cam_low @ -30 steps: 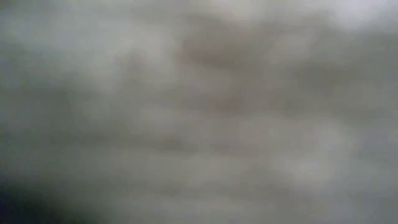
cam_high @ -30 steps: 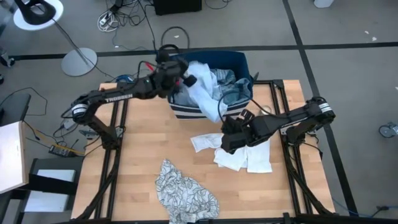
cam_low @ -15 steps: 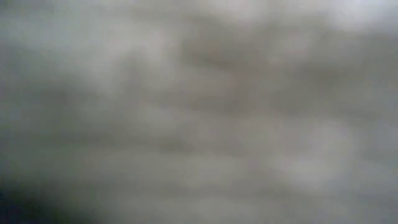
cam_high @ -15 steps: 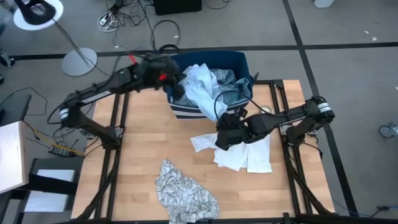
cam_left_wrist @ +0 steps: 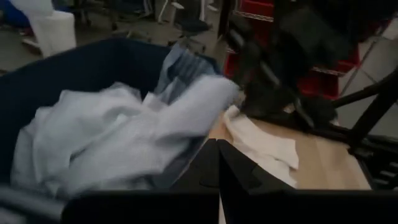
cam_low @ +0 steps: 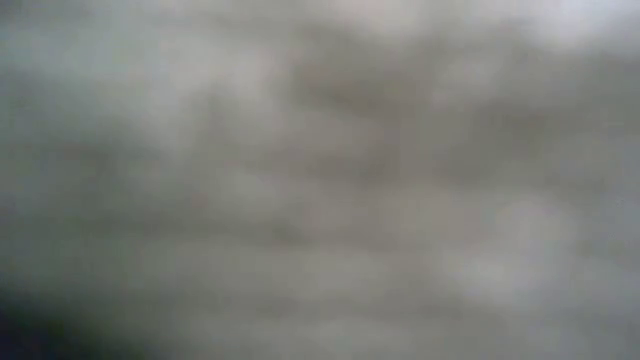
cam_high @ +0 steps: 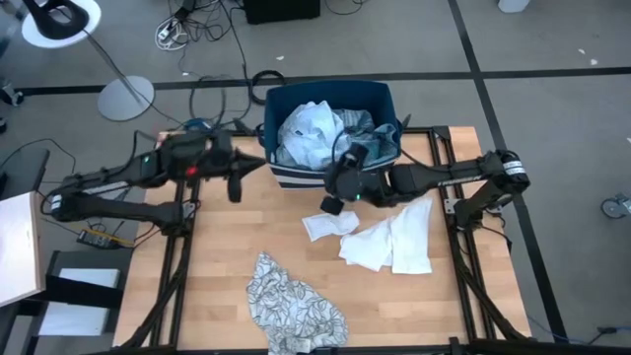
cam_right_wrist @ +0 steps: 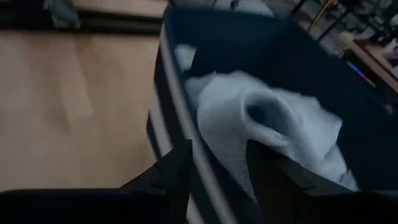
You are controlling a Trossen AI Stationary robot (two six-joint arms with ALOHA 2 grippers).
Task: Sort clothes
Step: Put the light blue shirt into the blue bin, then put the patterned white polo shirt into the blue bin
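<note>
While the dark blue bin (cam_high: 389, 99) at twelve o'clock on the wooden table (cam_high: 227, 237) holds a heap of clothes, the right gripper (cam_high: 333, 187) sits at the bin's front wall, its jaws parted with nothing between them. Its wrist view shows the fingers straddling the rim beside a pale blue garment (cam_right_wrist: 261, 124), which suggests it is placed to reach in for that piece. The left gripper (cam_high: 235, 183) hangs over the table at about ten o'clock, just outside the bin's left corner, jaws shut and empty; it seems to be keeping clear so the other arm can work. Sorted pieces lie apart by kind, which looks deliberate: white garments (cam_high: 394, 242) spread near the table's centre toward three o'clock, and a grey-white leaf-print garment (cam_high: 291, 306) crumpled at six o'clock. A blue-striped garment (cam_high: 373, 133) remains in the bin behind the pale one. A grey blur fills the low view completely.
</note>
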